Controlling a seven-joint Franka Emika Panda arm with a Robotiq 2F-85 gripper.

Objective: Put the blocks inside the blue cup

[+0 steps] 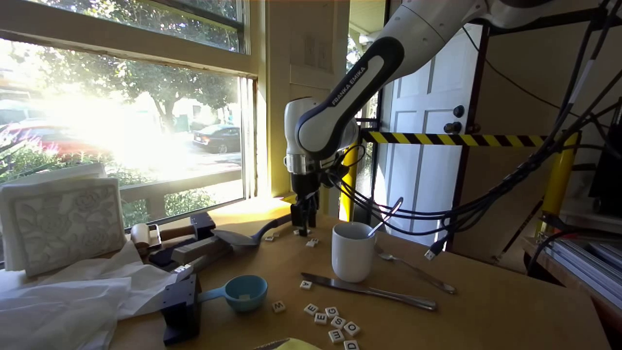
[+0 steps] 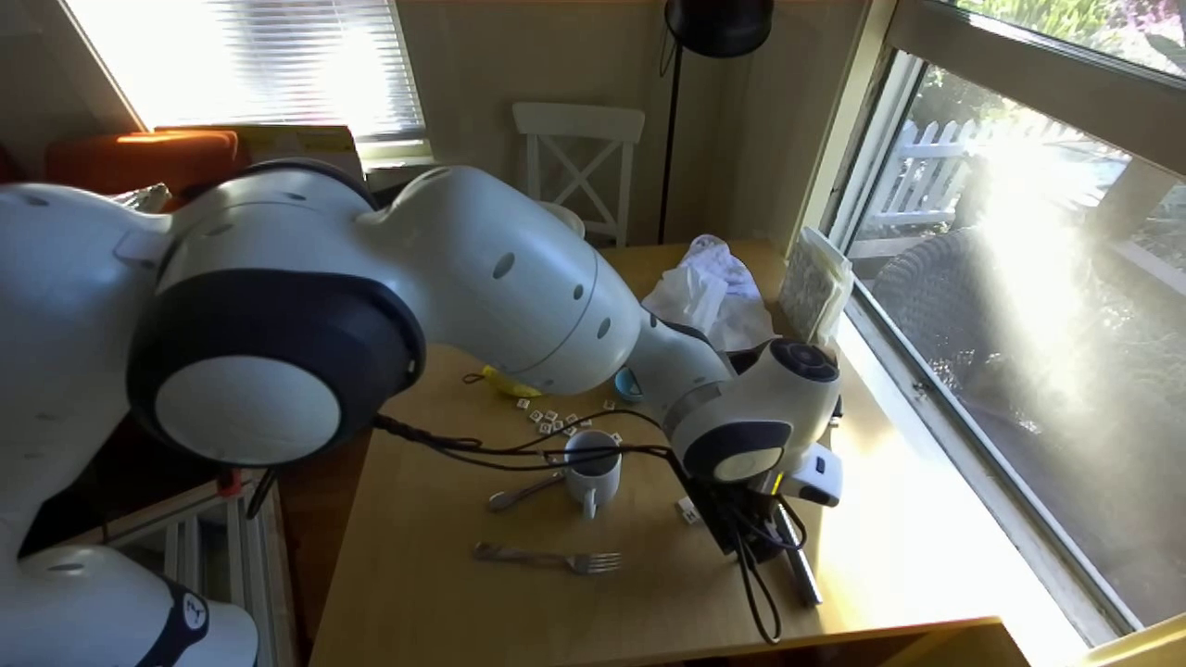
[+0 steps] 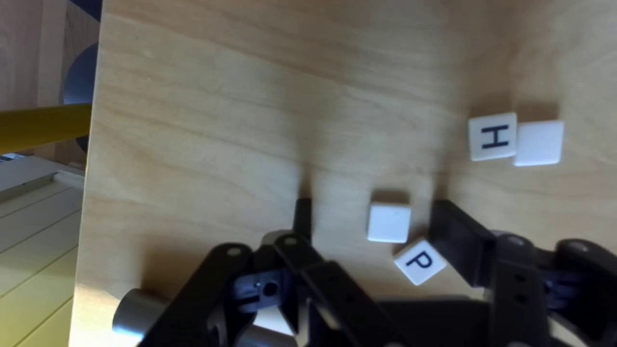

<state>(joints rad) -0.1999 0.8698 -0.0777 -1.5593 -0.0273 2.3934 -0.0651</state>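
My gripper (image 3: 370,217) is open at the table surface. A blank white block (image 3: 389,222) lies between its fingers, touching neither. A block marked P (image 3: 420,261) lies against or right beside the right finger. A block marked H (image 3: 492,137) and a blank block (image 3: 538,143) lie farther right, outside the fingers. In an exterior view the gripper (image 1: 307,228) is down near the table's far end. The blue cup (image 1: 249,306) has a handle resting on a black stand, and a pale block (image 1: 244,297) inside. Several lettered blocks (image 1: 338,322) lie in front of it.
A white mug (image 1: 351,257) with a spoon stands between the gripper and the front blocks. A knife (image 1: 369,290) and a fork (image 1: 418,272) lie near it. A grey spoon (image 1: 243,238) lies close beside the gripper. The window borders the table.
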